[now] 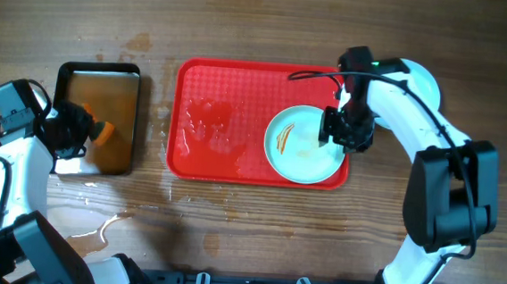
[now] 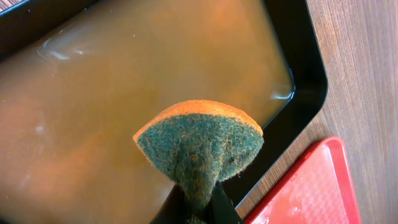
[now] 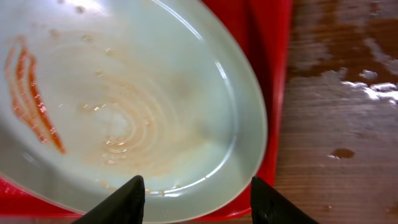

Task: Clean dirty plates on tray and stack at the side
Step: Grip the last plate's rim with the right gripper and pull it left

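One pale mint plate (image 1: 303, 144) with an orange-brown smear lies at the right end of the red tray (image 1: 210, 121); another plate lies on the table right of the tray, behind my right arm. In the right wrist view the plate (image 3: 130, 106) fills the frame on the tray (image 3: 273, 74). My right gripper (image 1: 342, 130) is open, its fingertips (image 3: 196, 196) spread above the plate's right rim. My left gripper (image 1: 89, 130) is shut on a green and orange sponge (image 2: 202, 143), held over the brown water of a black-rimmed pan (image 2: 298, 68).
The black-rimmed pan (image 1: 97, 118) stands left of the tray, full of murky brown water. Water puddles lie on the wooden table (image 1: 104, 226) near the front left and beside the tray (image 3: 373, 81).
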Controlling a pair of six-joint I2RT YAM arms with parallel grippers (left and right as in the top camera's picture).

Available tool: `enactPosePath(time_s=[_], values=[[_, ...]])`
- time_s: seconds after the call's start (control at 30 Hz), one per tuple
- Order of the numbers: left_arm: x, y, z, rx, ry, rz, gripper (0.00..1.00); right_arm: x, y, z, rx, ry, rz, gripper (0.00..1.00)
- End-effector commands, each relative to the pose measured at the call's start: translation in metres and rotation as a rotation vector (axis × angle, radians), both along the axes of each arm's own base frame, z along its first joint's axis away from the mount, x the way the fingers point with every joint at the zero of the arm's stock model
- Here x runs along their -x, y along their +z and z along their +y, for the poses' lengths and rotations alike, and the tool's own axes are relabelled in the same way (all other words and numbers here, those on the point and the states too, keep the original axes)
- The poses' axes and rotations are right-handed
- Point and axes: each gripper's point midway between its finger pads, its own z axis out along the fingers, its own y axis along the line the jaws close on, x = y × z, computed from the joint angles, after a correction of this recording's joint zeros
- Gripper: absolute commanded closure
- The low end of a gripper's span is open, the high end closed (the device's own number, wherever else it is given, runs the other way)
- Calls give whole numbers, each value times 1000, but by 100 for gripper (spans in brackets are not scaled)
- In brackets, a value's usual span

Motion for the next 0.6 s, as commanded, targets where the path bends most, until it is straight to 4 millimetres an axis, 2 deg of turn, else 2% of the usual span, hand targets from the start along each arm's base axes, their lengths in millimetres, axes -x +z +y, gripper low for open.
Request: enactPosePath(time_s=[0.0,0.1,0.23,0.37,0.57], values=[[-1,2,-1,4,-4,-12,96,6,17,-12,114,-78,-40,45],[-1,2,-1,2,-7,-12,96,17,19,-13,120,-71,-35,44],[0,2,0,0,-5,-10,96,38,3,-14,79,-112,-77,42],[-3,4,1,-7,-5,-22,96,38,4,10,-100,-59,-168,32],[-2,3,1,-6,-6,-20,96,39,1,12,-108,-72,-163,33]])
